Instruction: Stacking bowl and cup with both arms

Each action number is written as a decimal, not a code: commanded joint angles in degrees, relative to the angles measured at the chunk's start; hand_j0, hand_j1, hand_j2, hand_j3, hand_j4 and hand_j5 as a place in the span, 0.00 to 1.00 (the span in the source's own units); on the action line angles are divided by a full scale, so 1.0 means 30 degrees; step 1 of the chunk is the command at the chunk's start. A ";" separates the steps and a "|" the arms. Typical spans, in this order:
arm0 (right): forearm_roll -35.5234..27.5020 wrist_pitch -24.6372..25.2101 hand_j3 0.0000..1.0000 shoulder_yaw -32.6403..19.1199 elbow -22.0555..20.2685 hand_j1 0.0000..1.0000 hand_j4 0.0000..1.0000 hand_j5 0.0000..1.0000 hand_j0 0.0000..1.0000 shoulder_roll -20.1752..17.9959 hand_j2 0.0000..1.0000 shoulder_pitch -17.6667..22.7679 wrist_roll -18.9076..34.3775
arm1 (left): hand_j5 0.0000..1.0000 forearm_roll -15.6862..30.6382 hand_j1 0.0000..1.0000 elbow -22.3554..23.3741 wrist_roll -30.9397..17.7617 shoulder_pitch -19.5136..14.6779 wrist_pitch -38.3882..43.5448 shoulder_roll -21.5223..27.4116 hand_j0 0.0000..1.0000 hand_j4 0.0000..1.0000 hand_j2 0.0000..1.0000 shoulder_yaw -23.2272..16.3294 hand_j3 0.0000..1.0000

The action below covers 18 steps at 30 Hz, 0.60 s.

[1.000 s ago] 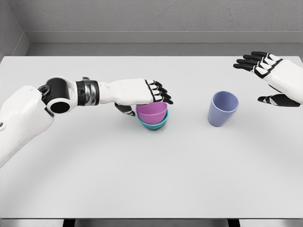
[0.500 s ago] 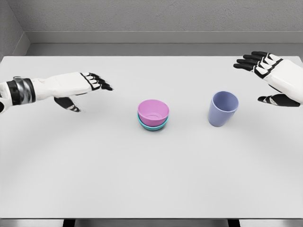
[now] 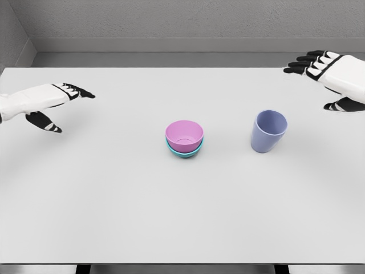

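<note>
A: Left robot hand (image 3: pixel 43 103), status?

B: Over the left edge of the worktop (image 3: pixel 114 200), arm entering from the left. Fingers straight and spread, pointing right, thumb hanging below the palm. It holds nothing.

A: Right robot hand (image 3: pixel 333 77)?

B: Over the far right corner of the worktop, partly cut by the picture edge. Fingers extended toward the left, thumb apart below them. Also empty, touching nothing.

A: Next, the task items.

B: Pink bowl (image 3: pixel 184 135) sits nested inside a teal bowl (image 3: pixel 185 152), near the middle of the worktop. Only the teal rim and a band of its lower wall show beneath the pink one. Both upright, mouths up.

A: And the cup?

B: Lavender cup (image 3: pixel 268 131), right of the bowl stack and apart from it, not touching. Mouth up, leaning slightly to the right as rendered. It stands alone on the worktop, nearer the right robot hand than the left, below and left of that hand.

A: Contact between hands and items?

B: None. Left robot hand is well apart from the bowls; right robot hand is clear of the cup.
</note>
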 commanded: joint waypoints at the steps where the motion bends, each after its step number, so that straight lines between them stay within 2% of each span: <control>1: 0.0178 0.0298 1.00 0.0032 0.0510 1.00 1.00 1.00 1.00 0.0624 1.00 -0.0059 0.3139 | 1.00 0.0123 1.00 0.0037 -0.0014 0.0000 0.0038 0.0069 1.00 1.00 1.00 0.0042 1.00; 4: 0.0559 0.0298 1.00 0.0384 0.1447 1.00 1.00 1.00 1.00 0.1414 1.00 -0.1172 0.4845 | 1.00 0.0065 1.00 0.0009 -0.0015 0.0000 0.0038 0.0069 1.00 1.00 1.00 0.0042 1.00; 11: 0.0559 0.0298 1.00 0.0765 0.1506 1.00 1.00 1.00 1.00 0.1679 1.00 -0.1905 0.4845 | 1.00 0.0094 1.00 0.0272 -0.0015 0.0000 0.0038 0.0069 1.00 1.00 1.00 0.0042 1.00; 12: 0.0559 0.0298 1.00 0.0998 0.1506 1.00 1.00 1.00 1.00 0.2205 1.00 -0.2197 0.4845 | 1.00 0.0094 1.00 0.0272 -0.0015 0.0000 0.0038 0.0069 1.00 1.00 1.00 0.0042 1.00; 14: 0.0559 0.0298 1.00 0.3224 0.1711 1.00 1.00 1.00 1.00 0.3113 1.00 -0.3545 0.4845 | 1.00 0.0094 1.00 0.0272 -0.0015 0.0000 0.0038 0.0040 1.00 1.00 1.00 0.0042 1.00; 18: 0.0588 0.0151 1.00 0.4046 0.1828 1.00 1.00 1.00 1.00 0.3466 1.00 -0.3692 0.4845 | 1.00 0.0036 1.00 0.0301 -0.0015 0.0000 0.0038 0.0040 1.00 1.00 1.00 0.0042 1.00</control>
